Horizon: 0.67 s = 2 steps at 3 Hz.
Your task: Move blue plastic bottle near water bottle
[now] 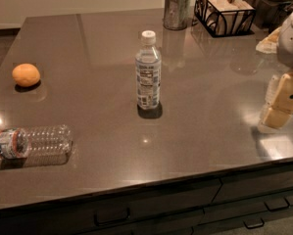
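Note:
The blue plastic bottle [148, 72] stands upright near the middle of the dark countertop [102, 43], with its white cap on top and a printed label around its middle. The water bottle [32, 144] lies on its side at the front left, clear and ribbed, with its red-and-blue label band toward the left edge. My gripper [282, 102] is at the right edge of the view, well above the counter, well to the right of the blue plastic bottle and holding nothing.
An orange [26, 75] sits at the left. A metal cup [177, 10] and a black wire basket [223, 11] stand at the back. Drawers [151, 209] run below the counter's front edge.

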Tool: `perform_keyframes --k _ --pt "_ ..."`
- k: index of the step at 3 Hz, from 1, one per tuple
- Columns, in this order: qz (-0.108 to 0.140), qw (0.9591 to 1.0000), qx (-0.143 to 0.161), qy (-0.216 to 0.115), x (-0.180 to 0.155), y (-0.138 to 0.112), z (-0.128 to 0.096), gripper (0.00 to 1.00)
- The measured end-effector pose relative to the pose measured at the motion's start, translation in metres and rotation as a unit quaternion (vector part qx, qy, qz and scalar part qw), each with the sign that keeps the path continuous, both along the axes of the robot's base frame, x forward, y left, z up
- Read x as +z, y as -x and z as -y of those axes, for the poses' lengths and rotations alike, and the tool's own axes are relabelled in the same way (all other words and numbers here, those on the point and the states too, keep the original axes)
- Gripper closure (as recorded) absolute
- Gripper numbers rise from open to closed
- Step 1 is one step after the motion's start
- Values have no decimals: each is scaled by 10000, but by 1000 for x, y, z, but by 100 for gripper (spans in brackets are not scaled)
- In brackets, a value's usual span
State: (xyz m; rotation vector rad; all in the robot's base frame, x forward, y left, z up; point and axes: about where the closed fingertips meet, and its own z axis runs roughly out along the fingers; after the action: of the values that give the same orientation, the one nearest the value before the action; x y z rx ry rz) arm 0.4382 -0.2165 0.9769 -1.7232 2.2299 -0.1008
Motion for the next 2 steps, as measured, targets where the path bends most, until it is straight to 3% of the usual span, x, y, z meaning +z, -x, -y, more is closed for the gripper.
perform_keyframes --k 1,2 --pt "1 10000 0 0 0 0 0 0" --pt "128 9994 -182 -284 2 -19 -6 0"
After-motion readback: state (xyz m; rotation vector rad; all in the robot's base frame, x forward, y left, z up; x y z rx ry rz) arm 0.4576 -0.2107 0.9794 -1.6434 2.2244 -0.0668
